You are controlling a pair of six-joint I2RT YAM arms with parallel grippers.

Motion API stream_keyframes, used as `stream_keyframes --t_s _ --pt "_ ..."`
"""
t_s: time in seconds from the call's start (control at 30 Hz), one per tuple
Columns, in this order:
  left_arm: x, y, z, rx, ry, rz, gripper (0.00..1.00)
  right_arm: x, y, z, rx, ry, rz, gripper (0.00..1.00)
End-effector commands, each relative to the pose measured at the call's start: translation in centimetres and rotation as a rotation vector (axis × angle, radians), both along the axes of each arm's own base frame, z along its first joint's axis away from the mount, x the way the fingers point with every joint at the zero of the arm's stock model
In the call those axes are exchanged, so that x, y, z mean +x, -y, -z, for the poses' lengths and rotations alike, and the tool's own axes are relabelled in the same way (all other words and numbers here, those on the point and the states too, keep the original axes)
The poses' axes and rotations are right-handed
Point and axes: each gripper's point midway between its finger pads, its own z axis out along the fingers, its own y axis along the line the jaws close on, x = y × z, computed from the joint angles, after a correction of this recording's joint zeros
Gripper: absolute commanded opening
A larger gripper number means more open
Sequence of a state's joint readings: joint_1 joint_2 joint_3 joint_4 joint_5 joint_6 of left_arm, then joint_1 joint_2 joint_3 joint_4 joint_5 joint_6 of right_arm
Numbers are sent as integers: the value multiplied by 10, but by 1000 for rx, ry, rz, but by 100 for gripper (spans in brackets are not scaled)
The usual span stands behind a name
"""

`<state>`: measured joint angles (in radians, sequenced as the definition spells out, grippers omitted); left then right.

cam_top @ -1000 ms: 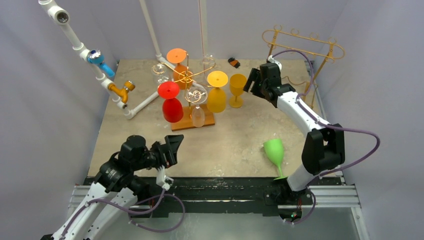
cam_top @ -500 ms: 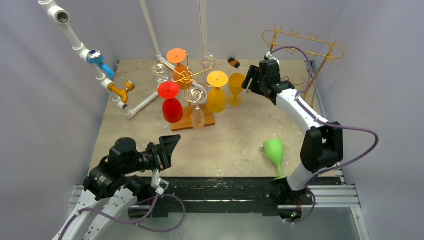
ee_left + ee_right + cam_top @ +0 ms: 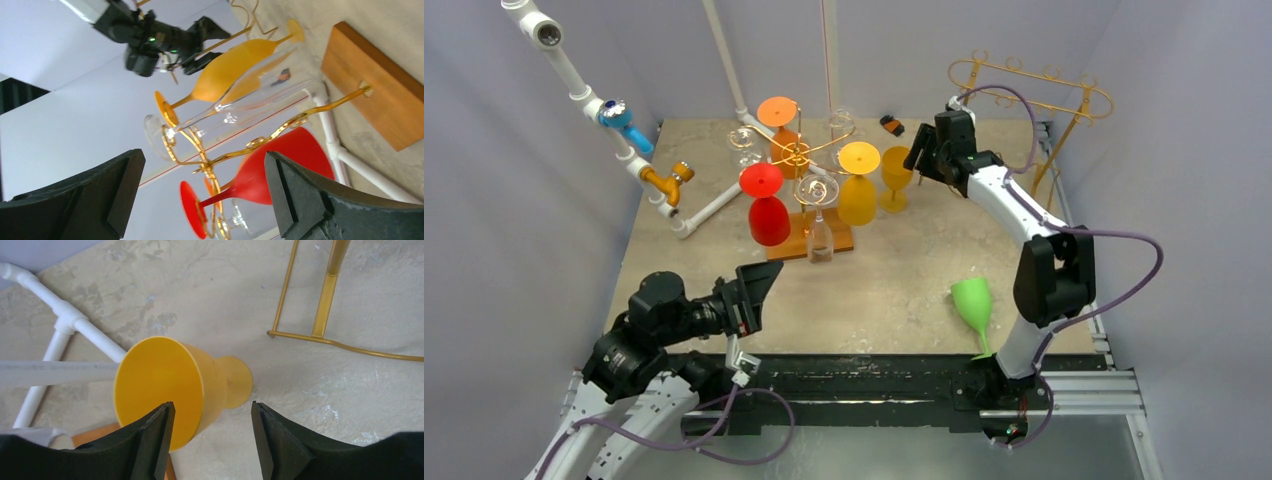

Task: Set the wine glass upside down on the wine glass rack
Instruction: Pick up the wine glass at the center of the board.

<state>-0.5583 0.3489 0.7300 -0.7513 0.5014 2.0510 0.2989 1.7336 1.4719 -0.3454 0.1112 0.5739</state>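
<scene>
From above I see the whole bench [image 3: 894, 280]: the wine glass rack [image 3: 802, 153] with its glasses hanging foot up, and a green glass [image 3: 974, 303] lying on its side near the base of my right arm. Only my right wrist camera looks into the bowl of the yellow wine glass [image 3: 160, 385], which stands upright on its foot. My left wrist camera shows the rack from the side, with its wooden base [image 3: 372, 85] and a red glass [image 3: 280, 167] hanging on the gold wire.

Compared with a second ago, my left hand [image 3: 759, 290] has risen and spread wider; it holds nothing. My right hand [image 3: 921, 155] has moved closer to the yellow glass, and its fingers [image 3: 150, 440] have come nearer together, but they are still apart. The bowl lies just in front of this hand, partly between the fingers. I cannot tell if the left finger touches it.
</scene>
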Motion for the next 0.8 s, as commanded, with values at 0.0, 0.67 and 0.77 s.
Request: stream_keyframes --t_s 0.0,0.67,0.77 --pt "-15 14 -67 -15 303 141 100 11 -2 2 -5 -4 -5 62" --pt "13 24 -256 -737 -276 59 100 -97 53 -112 -2 272 86 0" --pt "34 33 -279 -856 -503 3 100 -127 70 -151 11 366 126 0"
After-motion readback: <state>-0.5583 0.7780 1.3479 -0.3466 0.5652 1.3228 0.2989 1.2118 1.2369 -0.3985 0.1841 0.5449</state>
